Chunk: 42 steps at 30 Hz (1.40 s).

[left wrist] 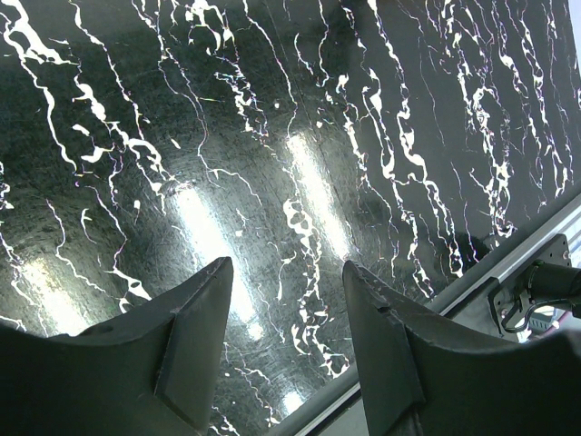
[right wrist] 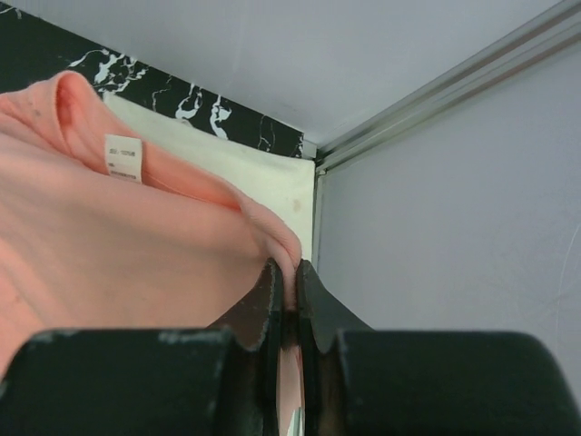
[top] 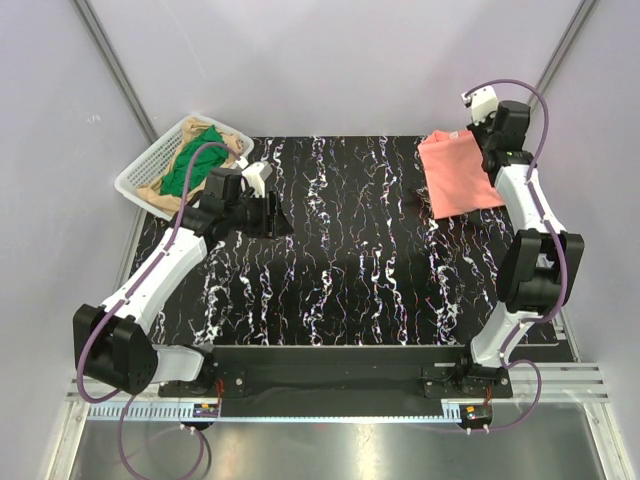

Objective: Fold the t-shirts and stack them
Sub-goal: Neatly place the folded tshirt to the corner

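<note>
A folded salmon-pink t-shirt (top: 458, 173) lies at the far right of the black marbled table (top: 350, 250). My right gripper (top: 492, 150) is shut on its edge. In the right wrist view the jaws pinch a fold of the pink t-shirt (right wrist: 109, 245) at the gripper (right wrist: 289, 272), and a cream-white t-shirt (right wrist: 245, 173) lies beneath it. Green (top: 195, 160) and tan (top: 232, 140) t-shirts sit crumpled in the basket. My left gripper (top: 270, 212) hangs open over bare table near the basket; the left wrist view shows the gripper (left wrist: 286, 272) with nothing between its fingers.
The white mesh basket (top: 140, 175) stands at the far left corner. Grey walls enclose the table on three sides, with a metal frame post (right wrist: 427, 91) close by the right gripper. The table's front rail (left wrist: 472, 282) shows in the left wrist view.
</note>
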Tool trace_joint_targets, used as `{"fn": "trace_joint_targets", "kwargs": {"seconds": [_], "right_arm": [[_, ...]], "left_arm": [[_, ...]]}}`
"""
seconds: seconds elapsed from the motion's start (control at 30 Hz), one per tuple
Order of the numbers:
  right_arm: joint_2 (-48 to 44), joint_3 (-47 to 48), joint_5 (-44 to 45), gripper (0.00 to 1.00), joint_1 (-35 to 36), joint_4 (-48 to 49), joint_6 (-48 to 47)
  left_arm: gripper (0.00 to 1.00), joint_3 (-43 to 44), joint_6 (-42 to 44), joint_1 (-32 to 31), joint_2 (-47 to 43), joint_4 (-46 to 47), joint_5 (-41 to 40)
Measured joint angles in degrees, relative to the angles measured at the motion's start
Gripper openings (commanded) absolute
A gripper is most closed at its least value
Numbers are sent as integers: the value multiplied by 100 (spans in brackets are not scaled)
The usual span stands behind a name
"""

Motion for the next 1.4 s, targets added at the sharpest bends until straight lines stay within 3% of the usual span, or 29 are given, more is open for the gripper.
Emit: {"fn": "trace_joint_targets", "kwargs": {"seconds": [0.33,0.8,1.07,1.23,1.4], "right_arm": [[1014,632,-522,0,-535,455,428],[2190,1174,-564,0,-791,1266,857],[2256,1202,-584,0,-811,1377,1086],[1759,481,-734,0,-813,1731,1228],[1419,387,-802,0,-811,1888,1272]], "left_arm": [[57,0,17,0,2,-4,-9],[57,0,42,2,28,-11,-42],[57,0,42,2,92,-13,-44],[57,-2,42,2,94,-20,-44],[57,0,42,2,94,-20,-44]]}}
